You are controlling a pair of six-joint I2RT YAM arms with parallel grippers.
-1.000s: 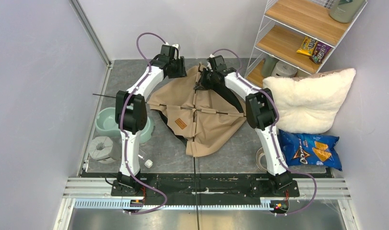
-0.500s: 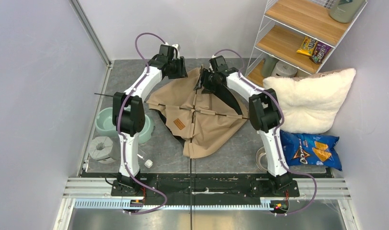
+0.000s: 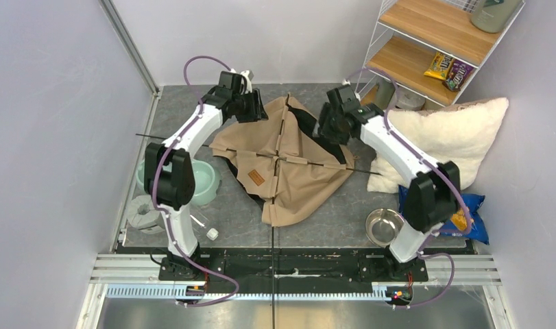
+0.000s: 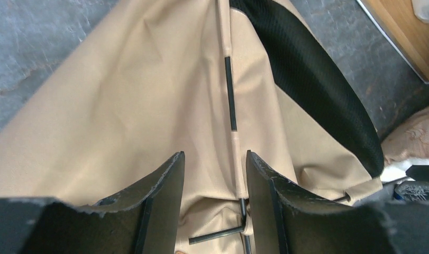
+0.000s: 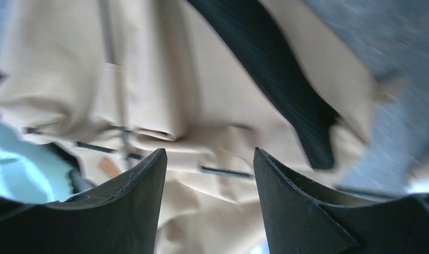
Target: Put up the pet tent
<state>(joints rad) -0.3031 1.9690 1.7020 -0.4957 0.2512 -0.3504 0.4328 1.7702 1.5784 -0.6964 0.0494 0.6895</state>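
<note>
Hovering over the far edge of the pet tent point(image 3: 299, 178), the left gripper point(image 4: 215, 156) stands released, its fingers apart and nothing between them. Only tan fabric and a sleeved black pole point(image 4: 230, 95) show below the gap. The right gripper point(image 5: 209, 153) is likewise released and empty. The tent's black panel point(image 5: 270, 63) lies just beyond it, though that view is blurred. The tent lies collapsed and flat on the counter point(image 3: 240, 212), between the two grippers and extending from them toward the arm bases. Its thin poles cross at mid-fabric, and the brown label point(image 3: 258, 177) sits base-ward of the left gripper. A white pillow point(image 3: 439, 140) lies outboard of the right gripper.
</note>
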